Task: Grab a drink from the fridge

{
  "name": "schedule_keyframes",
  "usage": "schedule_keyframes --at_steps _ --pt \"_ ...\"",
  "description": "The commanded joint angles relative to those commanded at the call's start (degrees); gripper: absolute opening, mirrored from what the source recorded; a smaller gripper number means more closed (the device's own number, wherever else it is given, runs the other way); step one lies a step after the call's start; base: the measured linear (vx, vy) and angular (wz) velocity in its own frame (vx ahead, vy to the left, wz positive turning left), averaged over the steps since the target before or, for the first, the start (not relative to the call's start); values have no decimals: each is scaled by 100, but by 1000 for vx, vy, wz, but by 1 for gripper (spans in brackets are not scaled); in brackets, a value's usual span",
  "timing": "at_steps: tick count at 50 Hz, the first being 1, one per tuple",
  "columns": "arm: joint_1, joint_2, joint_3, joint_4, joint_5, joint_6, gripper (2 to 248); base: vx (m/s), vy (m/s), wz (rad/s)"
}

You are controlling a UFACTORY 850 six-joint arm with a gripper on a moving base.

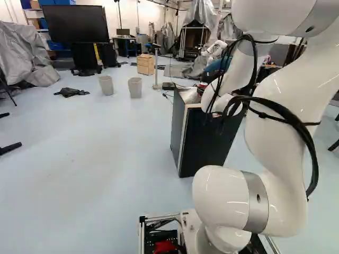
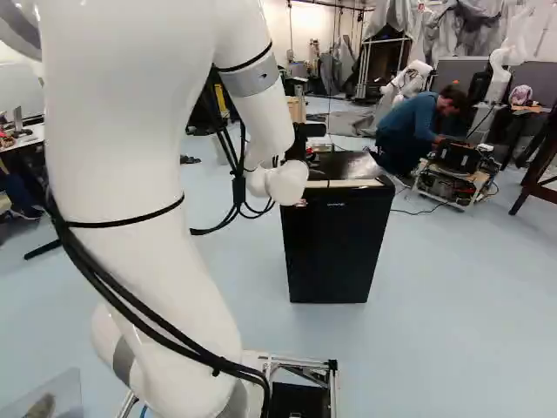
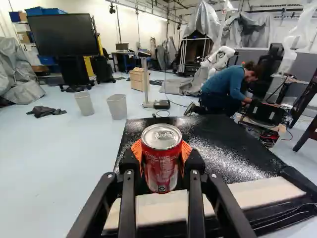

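Can between the gripper's pads

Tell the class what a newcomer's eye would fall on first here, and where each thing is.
Probably the red can first, gripped upright in the tool in the wrist view. Then the big white arm, filling the left of the right base view, and the black fridge near that view's middle.

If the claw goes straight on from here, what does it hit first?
The claw, shut on the red can, points over the fridge top. That top looks like the first contact, probably at the can's base, though the can's clearance above it is unclear.
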Motion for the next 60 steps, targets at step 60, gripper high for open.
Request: schedule_keyframes --at_steps 60 --pt "1575 2139 2428 1502 -590 -546 96 0 0 0"
